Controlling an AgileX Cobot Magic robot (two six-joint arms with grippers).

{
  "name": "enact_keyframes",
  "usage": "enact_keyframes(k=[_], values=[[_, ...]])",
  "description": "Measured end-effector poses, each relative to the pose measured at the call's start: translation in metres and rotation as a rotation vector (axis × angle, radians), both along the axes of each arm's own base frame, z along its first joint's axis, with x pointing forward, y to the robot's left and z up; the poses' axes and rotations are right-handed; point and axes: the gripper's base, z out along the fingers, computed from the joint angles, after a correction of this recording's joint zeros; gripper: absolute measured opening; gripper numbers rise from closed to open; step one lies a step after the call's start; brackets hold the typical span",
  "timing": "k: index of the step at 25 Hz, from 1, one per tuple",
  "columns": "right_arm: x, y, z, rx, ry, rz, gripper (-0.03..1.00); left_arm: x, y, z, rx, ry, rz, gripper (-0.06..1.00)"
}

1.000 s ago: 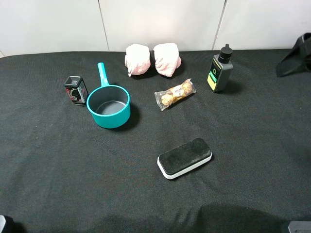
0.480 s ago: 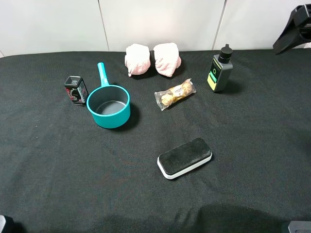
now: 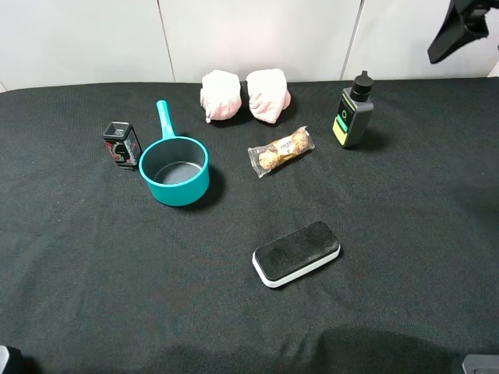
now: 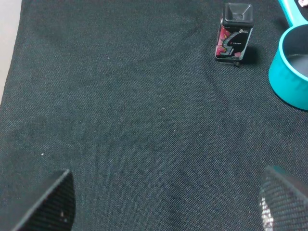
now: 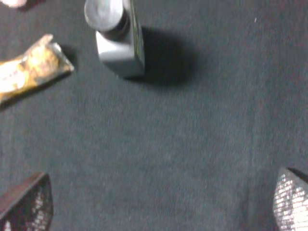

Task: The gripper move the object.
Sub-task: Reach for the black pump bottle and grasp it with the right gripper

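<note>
Overhead, the right claw (image 5: pixel 156 204) gapes wide and empty, apart from the bottle (image 5: pixel 120 54).

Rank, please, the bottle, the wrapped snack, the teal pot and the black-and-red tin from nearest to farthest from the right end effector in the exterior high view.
Measured from the right end effector, at the upper right of that view:
1. bottle, back right of the table.
2. wrapped snack, near the centre, toward the back.
3. teal pot, left of centre.
4. black-and-red tin, farthest left.
</note>
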Motion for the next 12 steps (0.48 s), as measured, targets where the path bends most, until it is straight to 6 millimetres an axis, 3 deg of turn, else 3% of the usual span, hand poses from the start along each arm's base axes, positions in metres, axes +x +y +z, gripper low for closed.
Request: enact_keyframes(k=[12], values=[[0.076,0.027,-0.003,-0.066,0.014,0.021,0.69,0.0,0.0,0.0,0.0,0.0,0.0,0.76]])
